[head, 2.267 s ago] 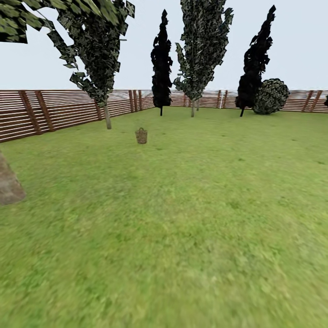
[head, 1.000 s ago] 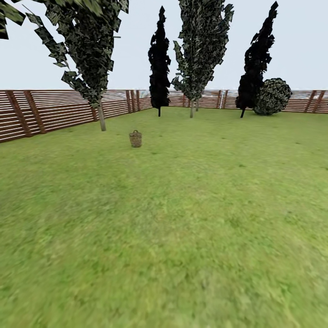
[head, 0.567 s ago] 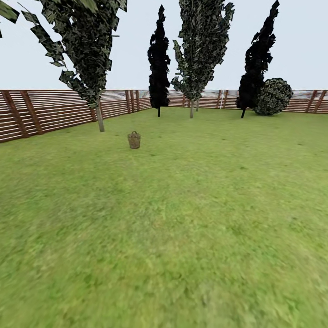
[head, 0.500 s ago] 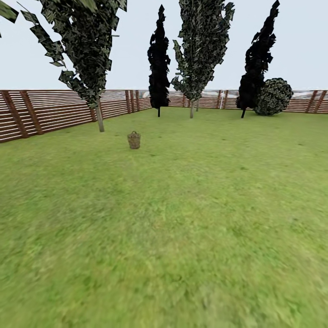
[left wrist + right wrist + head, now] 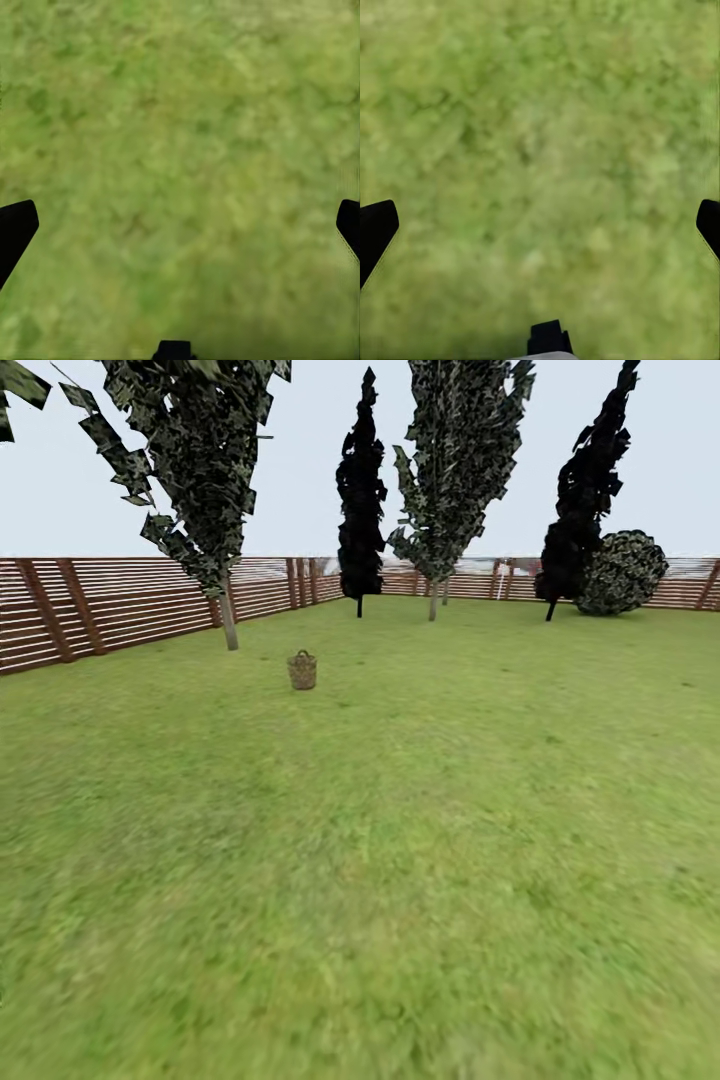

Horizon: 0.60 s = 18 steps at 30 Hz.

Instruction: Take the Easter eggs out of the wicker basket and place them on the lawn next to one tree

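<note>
The wicker basket (image 5: 302, 670) stands small and upright far ahead on the lawn (image 5: 420, 840), left of centre in the head view. The Easter eggs are hidden at this distance. A few leaves of the tree (image 5: 18, 388) reach into the top left corner, and its trunk is out of view. In the left wrist view my left gripper (image 5: 180, 225) is open over bare grass, its dark fingertips (image 5: 15, 229) wide apart. My right gripper (image 5: 540, 225) is likewise open over grass, holding nothing.
A slim-stemmed tree (image 5: 228, 622) grows just behind and left of the basket. Dark cypresses (image 5: 360, 510) and a round bush (image 5: 622, 572) line the far side. A slatted wooden fence (image 5: 110, 600) bounds the garden at left and back.
The camera has moved forward and then turned a little left, so the basket and the cypresses sit slightly further right. A thick trunk at the left edge has left the view.
</note>
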{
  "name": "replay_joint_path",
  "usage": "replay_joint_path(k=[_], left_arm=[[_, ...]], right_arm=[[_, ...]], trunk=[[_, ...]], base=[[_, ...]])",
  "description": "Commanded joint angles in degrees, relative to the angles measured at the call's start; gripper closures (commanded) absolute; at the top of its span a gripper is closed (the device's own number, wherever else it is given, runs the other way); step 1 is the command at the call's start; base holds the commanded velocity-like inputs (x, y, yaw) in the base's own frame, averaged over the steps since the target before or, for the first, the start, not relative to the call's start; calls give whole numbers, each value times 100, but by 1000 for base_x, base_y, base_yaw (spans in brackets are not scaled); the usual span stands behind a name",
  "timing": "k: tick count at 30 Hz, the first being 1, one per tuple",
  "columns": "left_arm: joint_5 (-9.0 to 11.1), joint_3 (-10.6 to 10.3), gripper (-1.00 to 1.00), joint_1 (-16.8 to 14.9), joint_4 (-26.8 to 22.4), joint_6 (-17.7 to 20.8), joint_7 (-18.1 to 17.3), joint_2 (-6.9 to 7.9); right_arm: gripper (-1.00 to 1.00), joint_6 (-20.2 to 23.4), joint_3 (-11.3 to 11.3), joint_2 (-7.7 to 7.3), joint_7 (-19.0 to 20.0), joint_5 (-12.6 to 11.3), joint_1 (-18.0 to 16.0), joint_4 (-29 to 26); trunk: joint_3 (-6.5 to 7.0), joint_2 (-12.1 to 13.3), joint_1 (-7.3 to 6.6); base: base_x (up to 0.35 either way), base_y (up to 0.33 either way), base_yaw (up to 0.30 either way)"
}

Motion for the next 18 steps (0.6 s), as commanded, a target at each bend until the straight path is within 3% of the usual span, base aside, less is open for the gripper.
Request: replay_joint_path(k=[1,18], left_arm=[[-1,-48,-100,-5,6,-15,53,3],[-1,-48,-100,-5,6,-15,53,0]], right_arm=[[-100,-21,3,-1,6,-43,-3,5],[-100,-21,3,2,8,-43,-3,5]], trunk=[[-6,-3,4],[-6,-3,4]], base=[[334,-118,80],[334,-123,6]])
